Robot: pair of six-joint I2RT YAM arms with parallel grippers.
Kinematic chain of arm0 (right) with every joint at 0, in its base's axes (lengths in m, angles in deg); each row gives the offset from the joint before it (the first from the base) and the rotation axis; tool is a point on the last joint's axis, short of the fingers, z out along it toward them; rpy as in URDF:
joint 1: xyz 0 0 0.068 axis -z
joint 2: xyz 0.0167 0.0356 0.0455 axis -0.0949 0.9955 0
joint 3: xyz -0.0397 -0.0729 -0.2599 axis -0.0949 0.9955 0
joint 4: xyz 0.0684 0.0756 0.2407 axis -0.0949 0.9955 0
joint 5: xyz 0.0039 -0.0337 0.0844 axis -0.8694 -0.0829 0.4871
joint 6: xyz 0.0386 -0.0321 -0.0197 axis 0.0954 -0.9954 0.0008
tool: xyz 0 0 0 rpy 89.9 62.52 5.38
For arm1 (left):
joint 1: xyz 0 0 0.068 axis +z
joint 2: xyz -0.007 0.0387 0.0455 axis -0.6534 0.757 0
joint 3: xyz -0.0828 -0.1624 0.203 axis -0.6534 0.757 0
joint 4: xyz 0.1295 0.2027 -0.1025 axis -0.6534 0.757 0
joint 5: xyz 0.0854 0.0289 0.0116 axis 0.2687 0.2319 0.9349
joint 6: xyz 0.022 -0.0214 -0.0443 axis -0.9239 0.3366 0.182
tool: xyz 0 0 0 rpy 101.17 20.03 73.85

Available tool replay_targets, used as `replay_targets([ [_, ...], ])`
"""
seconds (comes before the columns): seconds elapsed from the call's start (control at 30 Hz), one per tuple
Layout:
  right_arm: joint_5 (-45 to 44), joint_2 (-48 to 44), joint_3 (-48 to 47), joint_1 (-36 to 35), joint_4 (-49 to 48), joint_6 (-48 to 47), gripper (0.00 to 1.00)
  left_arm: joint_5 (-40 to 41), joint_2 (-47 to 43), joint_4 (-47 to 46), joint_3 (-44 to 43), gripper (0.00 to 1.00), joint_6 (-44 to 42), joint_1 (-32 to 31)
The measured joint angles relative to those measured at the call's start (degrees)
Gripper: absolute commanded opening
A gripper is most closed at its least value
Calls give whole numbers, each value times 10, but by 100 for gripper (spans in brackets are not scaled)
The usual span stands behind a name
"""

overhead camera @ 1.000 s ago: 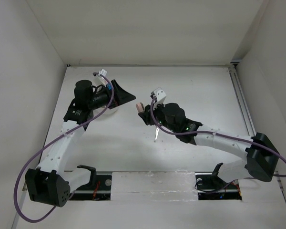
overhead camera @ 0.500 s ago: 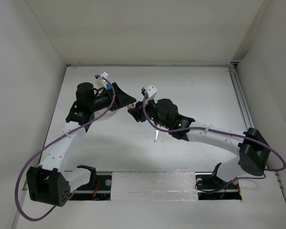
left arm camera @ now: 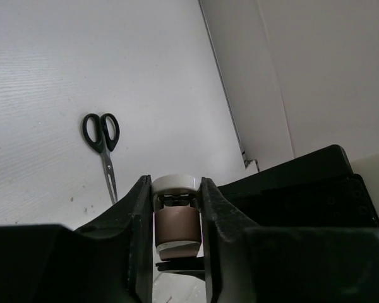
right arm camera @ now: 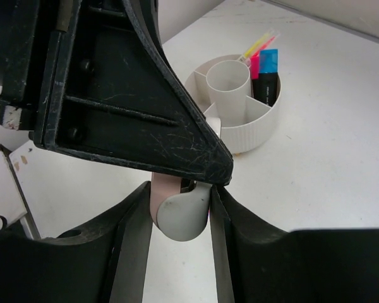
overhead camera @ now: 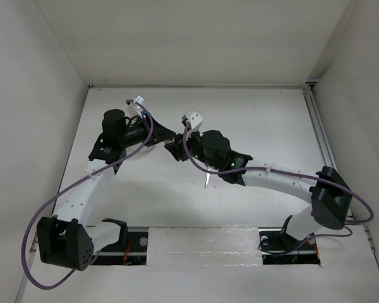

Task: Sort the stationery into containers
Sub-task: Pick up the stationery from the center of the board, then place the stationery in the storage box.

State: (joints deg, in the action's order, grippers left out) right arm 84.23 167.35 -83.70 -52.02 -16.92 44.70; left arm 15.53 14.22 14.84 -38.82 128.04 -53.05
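Note:
A white-pink piece (right arm camera: 183,216) hangs above the table with both grippers on it. My right gripper (right arm camera: 180,205) is shut on its round white end. My left gripper (left arm camera: 175,192) comes from the other side, and its jaws press the piece's pink body on both sides. The two grippers meet over the table's middle left (overhead camera: 173,144). Black-handled scissors (left arm camera: 102,136) lie flat on the table, and their blade tip (overhead camera: 206,179) pokes out beneath the right arm. The white tray (right arm camera: 249,137) holds a pink-capped highlighter (right arm camera: 254,64), a blue-capped highlighter (right arm camera: 269,60) and a yellow stick (right arm camera: 256,43).
The tray's central cup (right arm camera: 228,81) stands up above the wedge compartments. White walls enclose the table on the left, back and right. A rail (overhead camera: 320,136) runs along the right edge.
My right arm carried the piece leftwards to the left gripper. The left gripper, wide open a second ago, has closed onto the piece.

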Motion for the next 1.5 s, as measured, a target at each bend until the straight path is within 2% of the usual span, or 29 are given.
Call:
replay_targets([
  [0.07,-3,2,-3,0,0,0,56,2,3,1,0,0,-2,1],
  [0.13,-7,3,-3,0,0,5,100,14,5,3,0,0,-5,1],
  [0.4,-52,-32,33,0,-7,4,100,204,46,-2,-6,0,-26,0],
  [0.6,-53,-97,73,5,14,4,100,289,167,-73,-49,0,-134,0],
  [0.8,-47,-172,121,5,33,2,100,293,200,-109,-49,0,-241,2],
  [1.13,-27,-207,149,5,55,2,100,282,165,-190,-38,0,-325,29],
  [1.5,-22,-235,154,5,60,-5,100,283,196,-102,-81,0,-396,29],
])
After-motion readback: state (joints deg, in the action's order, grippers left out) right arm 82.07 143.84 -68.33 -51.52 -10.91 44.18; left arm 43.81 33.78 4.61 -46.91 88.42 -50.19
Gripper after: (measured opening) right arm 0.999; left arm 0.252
